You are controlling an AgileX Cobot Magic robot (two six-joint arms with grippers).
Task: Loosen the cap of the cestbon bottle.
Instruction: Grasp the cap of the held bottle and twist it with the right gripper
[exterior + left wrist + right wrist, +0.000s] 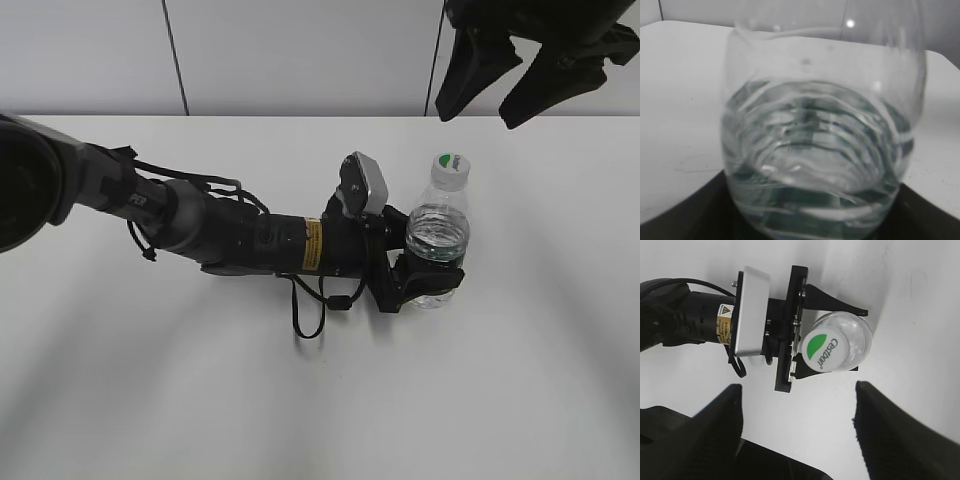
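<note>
Clear glossy plastic water bottle (438,235), ribbed and wet-looking. Smooth white plastic screw cap (822,350), printed green patch, slight sheen. Matt black plastic left gripper (428,268); textured matt black right gripper (797,427) fingers. Matt white smooth tabletop (300,400).

I see the bottle (437,235) upright on the table, clear plastic, partly filled with water, its lower body clamped between the left gripper (432,272) jaws. The cap (450,166), white with a green patch, sits on its neck
</note>
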